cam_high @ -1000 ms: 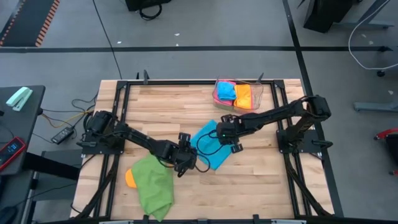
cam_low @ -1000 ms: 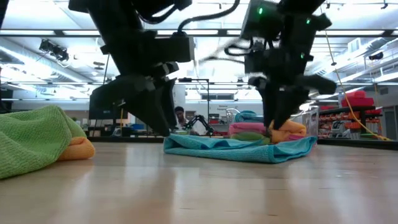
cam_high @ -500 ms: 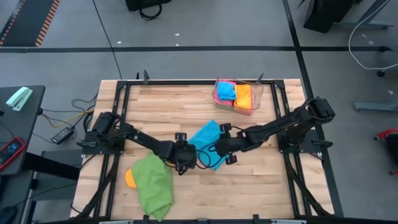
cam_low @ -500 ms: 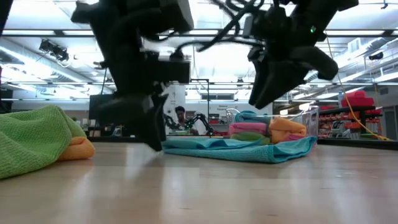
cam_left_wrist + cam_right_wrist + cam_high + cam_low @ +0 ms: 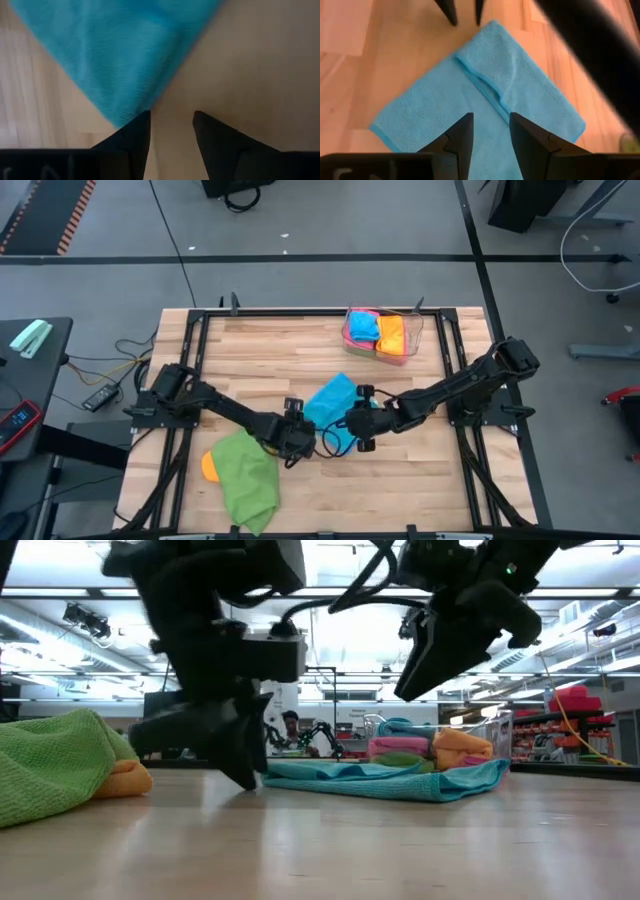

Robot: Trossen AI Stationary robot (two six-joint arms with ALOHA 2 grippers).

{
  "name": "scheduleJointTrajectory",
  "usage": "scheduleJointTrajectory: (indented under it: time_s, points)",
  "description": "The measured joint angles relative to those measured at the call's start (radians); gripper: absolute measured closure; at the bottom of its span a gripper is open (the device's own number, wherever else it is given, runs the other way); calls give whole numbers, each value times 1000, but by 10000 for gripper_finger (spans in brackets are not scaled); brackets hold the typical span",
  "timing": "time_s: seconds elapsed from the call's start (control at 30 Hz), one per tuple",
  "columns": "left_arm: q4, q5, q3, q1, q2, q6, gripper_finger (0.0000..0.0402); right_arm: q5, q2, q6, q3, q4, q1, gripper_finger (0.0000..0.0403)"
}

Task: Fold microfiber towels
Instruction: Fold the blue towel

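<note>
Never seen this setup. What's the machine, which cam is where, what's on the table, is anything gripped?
It is a two-armed robot at a wooden table, each arm ending in a two-finger gripper. One camera looks straight down, one sits at tabletop height, and one rides on each wrist.

A sky blue towel lies mid-table, partly folded. A green towel lies crumpled at the near left over an orange towel. A clear plastic tray at the far edge holds more folded towels.

The left gripper sits open at a corner of the blue towel; the right gripper hovers open above it. Neither holds anything.
</note>
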Motion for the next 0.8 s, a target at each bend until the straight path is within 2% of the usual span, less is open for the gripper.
scheduleJointTrajectory:
  time_s: [0.1,0.27,0.47,0.57,0.67,0.8]
  points:
    - [-31,19,0,-14,-13,8,248,29,0,20,-57,74,0,268]
    - [-110,16,0,-18,-48,-11,260,45,0,27,-209,344,-18,268]
    - [-215,12,-12,-44,-98,46,276,177,0,176,-293,586,-35,268]
    - [-109,20,-84,-72,-138,130,286,284,1,295,-322,664,-18,271]
    - [95,28,-197,-87,-178,195,297,381,14,362,-331,671,16,282]
    - [297,25,-272,-94,-223,260,312,403,75,380,-300,718,36,297]
